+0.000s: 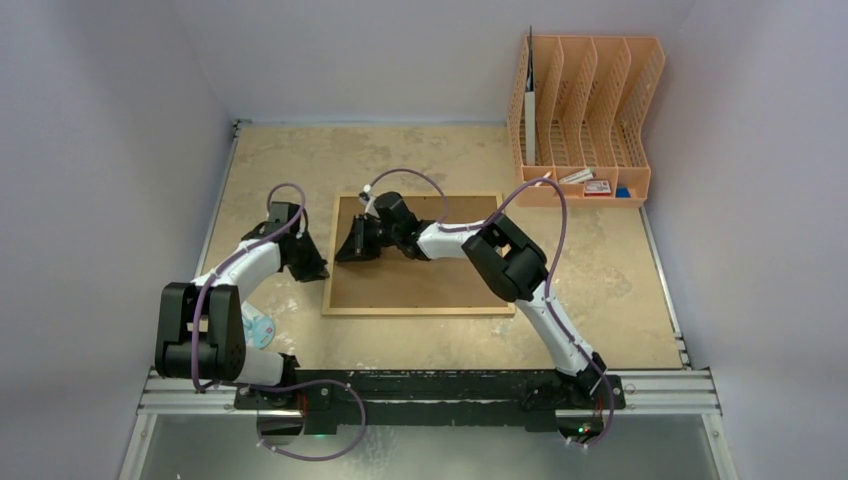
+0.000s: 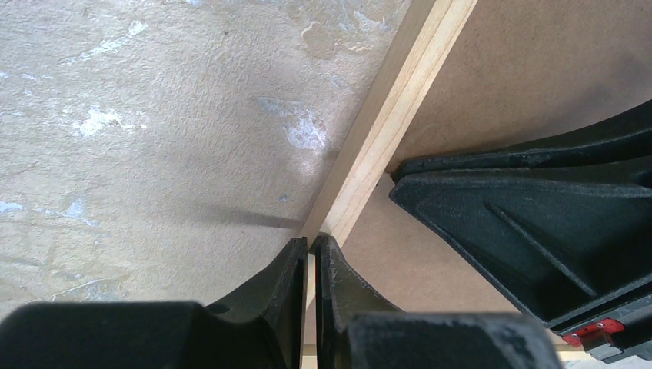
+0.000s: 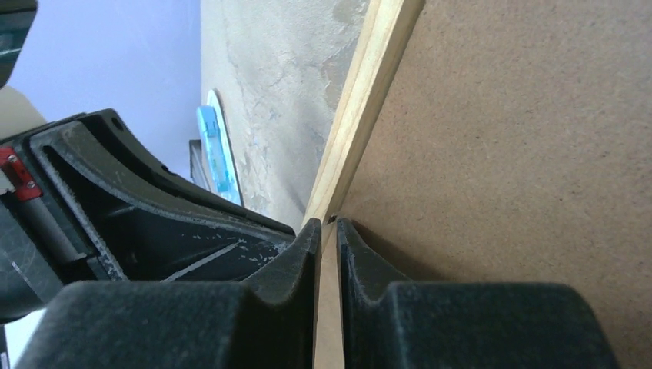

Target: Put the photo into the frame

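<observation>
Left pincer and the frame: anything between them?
Nothing. In the left wrist view the left pincer touches the frame directly, its nearly shut fingers against the outer side of the light-wood rim.

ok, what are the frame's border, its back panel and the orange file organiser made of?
Frame border: looks like pale bare wood, with fine lengthwise grain and a matte surface.
Back panel: probably brown fibreboard, with an even speckled matte face and no grain.
File organiser: likely moulded plastic, an even orange with perforated lattice walls.
</observation>
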`<state>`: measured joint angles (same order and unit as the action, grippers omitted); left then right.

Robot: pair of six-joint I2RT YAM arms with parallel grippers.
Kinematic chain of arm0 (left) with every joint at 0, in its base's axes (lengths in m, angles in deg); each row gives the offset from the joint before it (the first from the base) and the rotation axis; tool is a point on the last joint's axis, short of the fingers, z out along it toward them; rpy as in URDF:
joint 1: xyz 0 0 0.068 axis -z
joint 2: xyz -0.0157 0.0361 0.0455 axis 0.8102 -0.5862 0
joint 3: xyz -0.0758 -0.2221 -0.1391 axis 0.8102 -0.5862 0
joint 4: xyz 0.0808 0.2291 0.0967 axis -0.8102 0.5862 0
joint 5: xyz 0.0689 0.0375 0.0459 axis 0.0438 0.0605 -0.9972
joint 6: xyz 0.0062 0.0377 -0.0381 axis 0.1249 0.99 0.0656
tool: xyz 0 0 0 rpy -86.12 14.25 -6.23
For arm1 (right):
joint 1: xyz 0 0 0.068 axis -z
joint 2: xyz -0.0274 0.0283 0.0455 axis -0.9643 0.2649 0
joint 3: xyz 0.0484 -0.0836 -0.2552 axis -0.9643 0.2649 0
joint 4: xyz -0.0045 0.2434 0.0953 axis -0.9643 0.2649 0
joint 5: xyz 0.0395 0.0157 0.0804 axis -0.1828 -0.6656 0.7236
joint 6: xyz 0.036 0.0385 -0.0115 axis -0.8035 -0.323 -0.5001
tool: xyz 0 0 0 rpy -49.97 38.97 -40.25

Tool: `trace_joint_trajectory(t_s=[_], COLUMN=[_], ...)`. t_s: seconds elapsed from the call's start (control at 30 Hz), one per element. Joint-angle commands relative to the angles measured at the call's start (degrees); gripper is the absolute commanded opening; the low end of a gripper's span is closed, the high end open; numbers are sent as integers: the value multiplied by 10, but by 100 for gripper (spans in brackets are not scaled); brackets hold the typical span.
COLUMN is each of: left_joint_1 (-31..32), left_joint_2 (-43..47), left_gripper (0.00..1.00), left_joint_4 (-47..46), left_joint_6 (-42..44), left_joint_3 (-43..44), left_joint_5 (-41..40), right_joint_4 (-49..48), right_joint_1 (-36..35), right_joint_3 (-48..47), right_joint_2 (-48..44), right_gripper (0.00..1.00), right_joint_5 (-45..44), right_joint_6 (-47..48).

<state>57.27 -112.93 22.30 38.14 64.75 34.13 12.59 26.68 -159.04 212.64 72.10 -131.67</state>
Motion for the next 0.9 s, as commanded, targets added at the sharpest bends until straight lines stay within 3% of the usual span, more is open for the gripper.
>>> trace_joint_trajectory(t_s=[0.0, 0.1, 0.2, 0.87], left_joint_1=[1, 1, 0, -3], left_joint_2=[-21, -20, -22, -30], left_gripper=[11, 12, 11, 9], left_joint_4=[-9, -10, -13, -8], left_joint_6=[-4, -2, -2, -2], left_joint_3=[-19, -20, -24, -24], left_joint_5=[-2, -1, 1, -7], right_joint_4=[-102, -150, -133, 107], right_joint_1=[1, 0, -1, -5], right_joint_3=[12, 20, 4, -59], right_joint_2=[-15, -12, 0, 43], right_gripper=[15, 14, 12, 9], right_joint_5=[54, 73, 76, 7], right_joint_6=[-7, -30, -30, 37])
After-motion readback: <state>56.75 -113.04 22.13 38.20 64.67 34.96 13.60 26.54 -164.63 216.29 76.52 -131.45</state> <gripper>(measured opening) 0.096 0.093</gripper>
